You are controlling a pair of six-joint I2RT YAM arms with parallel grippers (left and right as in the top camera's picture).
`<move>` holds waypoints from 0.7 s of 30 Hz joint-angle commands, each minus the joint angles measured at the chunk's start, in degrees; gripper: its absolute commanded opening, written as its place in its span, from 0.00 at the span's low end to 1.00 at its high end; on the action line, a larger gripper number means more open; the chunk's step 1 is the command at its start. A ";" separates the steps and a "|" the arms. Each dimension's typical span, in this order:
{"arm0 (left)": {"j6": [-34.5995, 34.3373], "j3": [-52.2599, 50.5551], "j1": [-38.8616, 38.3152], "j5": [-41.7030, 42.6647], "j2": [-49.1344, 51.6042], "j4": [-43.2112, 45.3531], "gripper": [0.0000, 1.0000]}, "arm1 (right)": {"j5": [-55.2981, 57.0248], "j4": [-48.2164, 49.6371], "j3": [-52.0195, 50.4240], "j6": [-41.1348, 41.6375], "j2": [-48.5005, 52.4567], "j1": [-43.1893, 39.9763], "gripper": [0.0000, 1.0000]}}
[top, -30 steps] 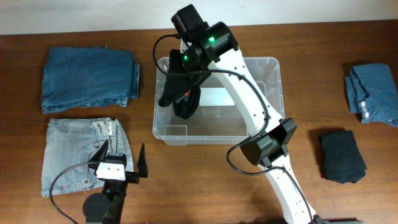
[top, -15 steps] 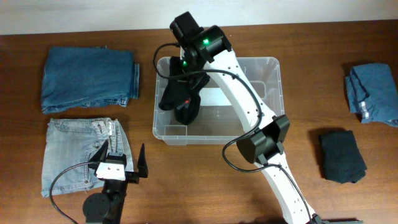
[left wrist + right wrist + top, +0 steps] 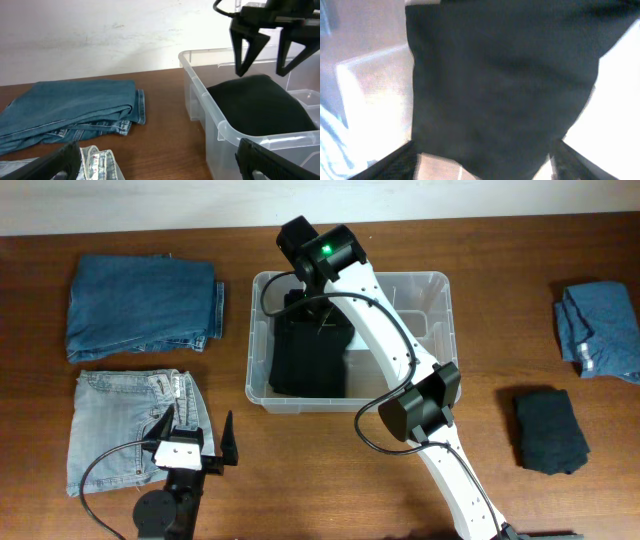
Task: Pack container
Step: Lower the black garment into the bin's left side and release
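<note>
Folded garment (image 3: 308, 360) in the container (image 3: 440, 290), directly beneath the right gripper (image 3: 264, 67). To that gripper's left: folded jeans (image 3: 145, 305), spread jeans (image 3: 120, 430) (beside the left gripper (image 3: 195, 432)). To its right: crumpled cloth (image 3: 600, 330), folded cloth (image 3: 550, 430).

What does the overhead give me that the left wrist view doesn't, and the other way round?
Overhead only: a crumpled blue garment and a folded black garment lying at far right. Left wrist only: the right gripper seen from the side, jaws open, over the black garment in the container. Both: that container and its garment, plus the folded dark jeans.
</note>
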 commanded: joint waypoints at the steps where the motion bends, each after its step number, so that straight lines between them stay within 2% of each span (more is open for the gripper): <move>1: 0.90 -0.07 0.37 0.22 -0.28 -0.46 0.99 | 3.37 -0.33 -0.15 -2.40 0.33 0.26 0.88; 7: 0.90 -0.07 0.37 0.22 -0.28 -0.46 0.99 | 12.55 -0.33 -0.15 -5.79 -0.50 0.24 0.90; 14: 0.90 -0.07 0.37 0.22 -0.28 -0.46 0.99 | 13.60 -0.20 -5.11 -7.96 -0.33 -2.19 0.87; 16: 0.90 -0.07 0.37 0.22 -0.28 -0.44 0.99 | 14.38 0.11 -8.61 -7.93 -0.33 -3.85 0.75; 19: 0.90 -0.07 0.37 0.22 -0.28 -0.46 0.99 | 14.29 0.37 -12.87 -7.93 -0.33 -6.23 0.51; 21: 0.90 -0.07 0.37 0.22 -0.28 -0.44 0.99 | 14.16 0.72 -14.97 -7.96 -0.33 -7.69 0.38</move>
